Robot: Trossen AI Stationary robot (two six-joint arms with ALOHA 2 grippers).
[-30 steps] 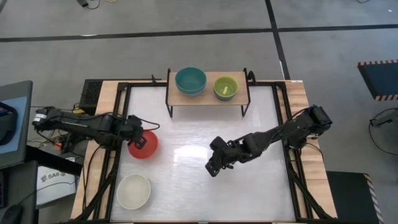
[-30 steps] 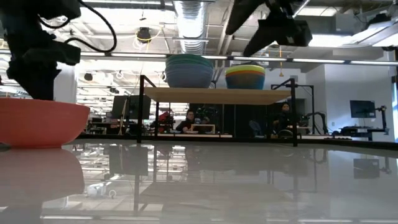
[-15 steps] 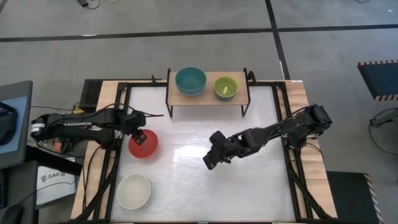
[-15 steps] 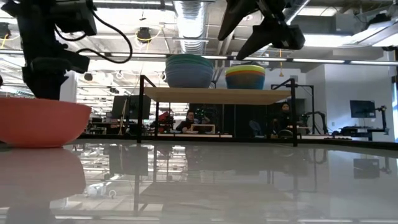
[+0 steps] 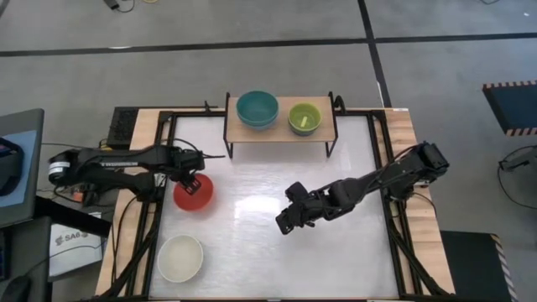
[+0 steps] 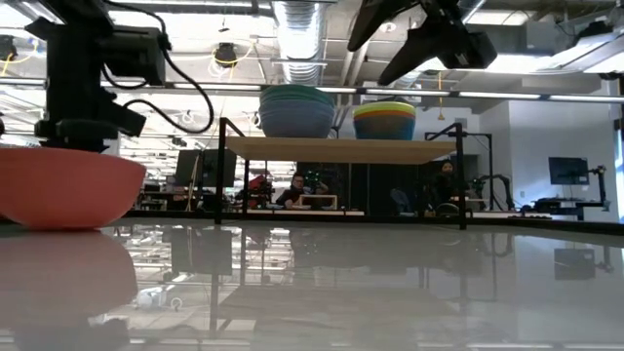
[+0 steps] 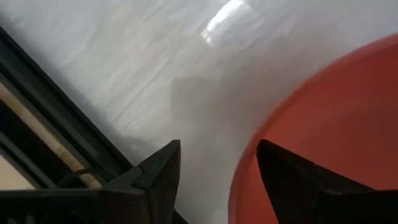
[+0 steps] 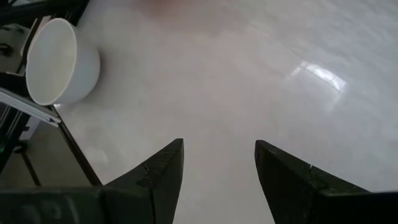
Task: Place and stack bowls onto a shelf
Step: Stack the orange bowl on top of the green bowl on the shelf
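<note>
A red bowl [image 5: 194, 195] stands on its base on the white table near the left side, and a white bowl [image 5: 180, 257] stands at the near left corner. On the wooden shelf [image 5: 279, 130] sit a stack topped by the dark teal bowl [image 5: 257, 108] and a smaller stack topped by the lime green bowl [image 5: 304, 118]. My left gripper [image 7: 217, 146] is open over the red bowl's far-left rim, one finger inside and one outside. My right gripper [image 5: 285, 225] hangs open above the table's middle, holding nothing. My left gripper comes from above, pointing down, and stands open astride the red bowl's rim [image 7: 249, 168]. One finger [image 7: 298, 186] is over the inside and the other over the table outside. Whether either finger touches the rim, I cannot tell. The bowl rests on the table.
The black frame rail [image 7: 56, 118] of the table runs close beside the left gripper. The right wrist view shows the white bowl [image 8: 59, 62] by the table's edge. Bare tabletop lies between the shelf and the right gripper. People sit in the room beyond the table.
The left arm has swung toward the far edge, and its gripper has shifted slightly from over the red bowl's middle to its far-left rim. The red bowl has stayed in place. The right gripper has only wavered above the table's middle.
</note>
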